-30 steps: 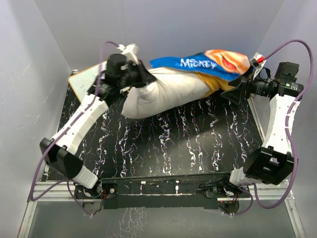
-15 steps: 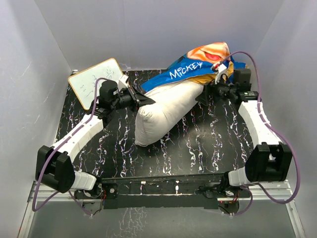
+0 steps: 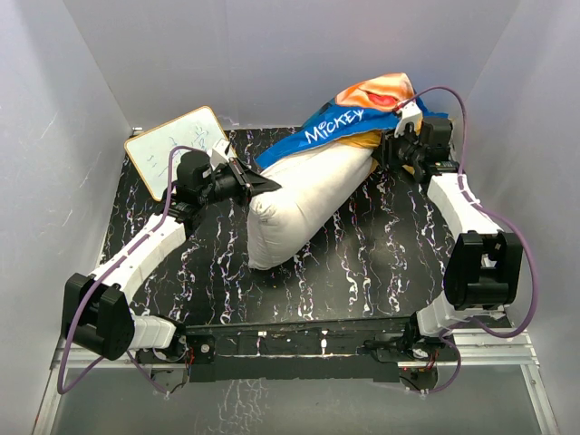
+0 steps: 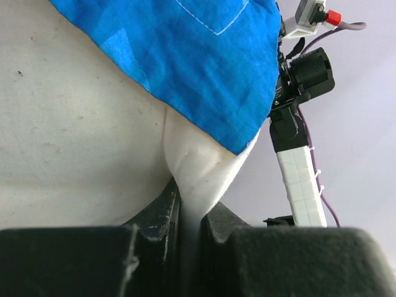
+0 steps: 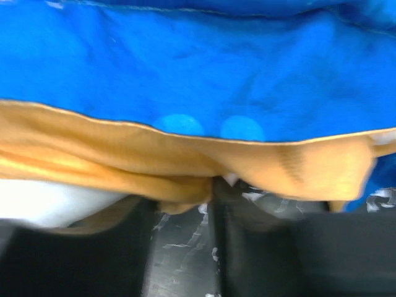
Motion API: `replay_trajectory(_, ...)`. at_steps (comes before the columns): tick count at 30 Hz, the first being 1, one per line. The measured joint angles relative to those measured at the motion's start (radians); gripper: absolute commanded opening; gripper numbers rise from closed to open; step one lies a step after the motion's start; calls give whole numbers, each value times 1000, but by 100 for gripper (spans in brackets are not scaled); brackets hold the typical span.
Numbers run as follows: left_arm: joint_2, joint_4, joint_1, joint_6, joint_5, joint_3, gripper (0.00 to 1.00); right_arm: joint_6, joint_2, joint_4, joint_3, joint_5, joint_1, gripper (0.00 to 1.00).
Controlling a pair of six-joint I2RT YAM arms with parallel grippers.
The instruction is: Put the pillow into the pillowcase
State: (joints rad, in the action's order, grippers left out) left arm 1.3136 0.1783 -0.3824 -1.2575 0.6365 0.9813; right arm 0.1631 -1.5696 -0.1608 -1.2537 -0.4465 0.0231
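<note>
The white pillow (image 3: 299, 201) is held up slanted over the table, its upper end inside the pillowcase (image 3: 358, 113), which shows blue with "Mickey" lettering and orange at the far end. My left gripper (image 3: 264, 184) is shut on a pinched corner of the pillow; in the left wrist view that gripper (image 4: 192, 207) clamps white cloth of the pillow (image 4: 74, 136) just below the blue pillowcase (image 4: 198, 62) edge. My right gripper (image 3: 384, 150) sits at the pillowcase's orange underside. In the right wrist view that gripper (image 5: 182, 204) has its jaws narrowed around a fold of the orange hem of the pillowcase (image 5: 124, 151).
A framed whiteboard (image 3: 172, 145) lies at the back left corner of the black marbled table (image 3: 362, 263). Grey walls close in on the left, back and right. The right arm (image 4: 300, 179) shows beyond the pillow in the left wrist view.
The right arm swung in from the right edge to the pillowcase's orange side and its jaws closed in. The left arm pulled the pillow corner nearer, turning the bundle to a slant.
</note>
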Motion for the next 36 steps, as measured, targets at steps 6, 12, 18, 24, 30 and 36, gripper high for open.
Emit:
replay_trajectory(6,0,-6,3,0,6,3,0,-33,-8,10,-29,-192,-10,8)
replay_trajectory(12,13,-56,24,15,36,88,0,-195,-8,6,-304,-430,-40,8)
replay_trajectory(18,20,-40,28,19,88,125,0,-357,85,175,-391,-581,-169,8)
replay_trajectory(24,45,53,27,18,80,-50,6,-209,171,-1,-88,-517,-198,56)
replay_trajectory(30,99,-3,38,90,-4,-171,67,108,-6,-456,-90,-563,-127,98)
replay_trajectory(36,-19,-344,43,420,-261,-24,97,240,214,-539,-48,-542,34,98)
